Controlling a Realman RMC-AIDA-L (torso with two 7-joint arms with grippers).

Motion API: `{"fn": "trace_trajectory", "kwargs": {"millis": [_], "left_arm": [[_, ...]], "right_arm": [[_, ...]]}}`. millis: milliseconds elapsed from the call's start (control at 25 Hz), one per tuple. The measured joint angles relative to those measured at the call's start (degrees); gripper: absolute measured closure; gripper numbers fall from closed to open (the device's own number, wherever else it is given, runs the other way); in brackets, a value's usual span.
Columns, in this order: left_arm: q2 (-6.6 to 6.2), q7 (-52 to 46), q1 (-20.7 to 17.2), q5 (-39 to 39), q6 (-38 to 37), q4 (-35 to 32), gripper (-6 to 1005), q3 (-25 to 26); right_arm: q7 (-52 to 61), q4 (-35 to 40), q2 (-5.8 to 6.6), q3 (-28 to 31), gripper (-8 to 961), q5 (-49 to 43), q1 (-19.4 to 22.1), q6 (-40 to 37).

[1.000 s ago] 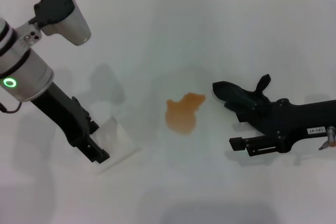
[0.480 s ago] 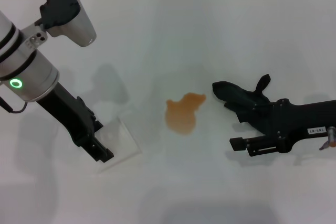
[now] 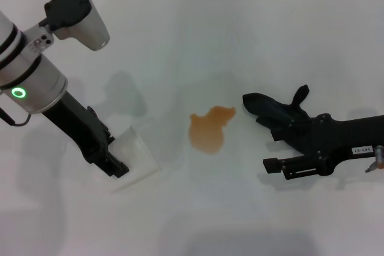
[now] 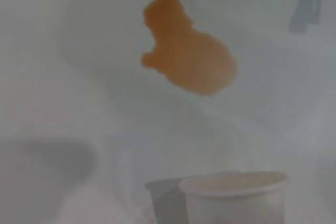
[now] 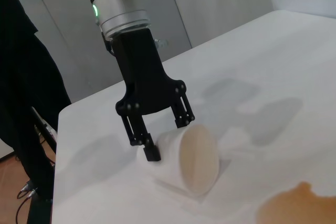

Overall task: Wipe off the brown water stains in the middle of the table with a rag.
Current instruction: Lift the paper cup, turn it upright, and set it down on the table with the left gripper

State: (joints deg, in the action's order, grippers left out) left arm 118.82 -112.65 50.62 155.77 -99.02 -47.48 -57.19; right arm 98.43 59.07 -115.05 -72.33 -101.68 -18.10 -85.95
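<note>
The rag, a crumpled black cloth, lies on the table to the right of the middle, and my right gripper lies low over its near end; I cannot tell how those fingers stand, only that one black finger bar hovers above the tabletop on the near side, apart from the cloth. Just left of the rag, with a strip of bare white between them, sit the brown water stains, one orange-brown lobed blotch in the middle of the table. In the left wrist view the same blotch shows flat and translucent beyond the cup's rim. Further left, my left gripper reaches down at a slant, its two black fingers set on either side of a white cup. The cup lies on its side with its tan inside turned toward the stains. My fingers are spread around the cup's closed end; whether they press it I cannot tell.
</note>
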Motion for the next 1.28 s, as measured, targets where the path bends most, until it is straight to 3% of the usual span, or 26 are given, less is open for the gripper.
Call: {"fn": "trace_trajectory", "kwargs": {"millis": [360,560,760,1040,1280], "left_arm": [[0.03,0.0,-2.3,-1.5,0.0,-7.1,400,3.0],[-0.02,0.3,-6.2,-5.4,1.5,-14.1,426,5.7],[-0.01,1.1,-11.7,-13.1,7.8,-19.6,439,5.9],[0.27,7.2,-17.3,-23.4,15.8,-20.3,439,5.6],[0.27,18.3,-21.4,-34.9,23.0,-14.5,439,5.6]], "right_arm": [[0.3,0.3,0.05,0.2,183,0.0,0.0,-0.2],[0.4,0.4,0.07,1.3,183,0.0,-0.2,-0.8],[0.4,0.3,0.02,1.5,183,0.0,-0.4,-0.7],[0.5,0.5,0.0,1.6,184,1.2,-0.5,-0.4],[0.2,0.1,0.0,1.6,184,1.0,-1.1,1.7]]}}
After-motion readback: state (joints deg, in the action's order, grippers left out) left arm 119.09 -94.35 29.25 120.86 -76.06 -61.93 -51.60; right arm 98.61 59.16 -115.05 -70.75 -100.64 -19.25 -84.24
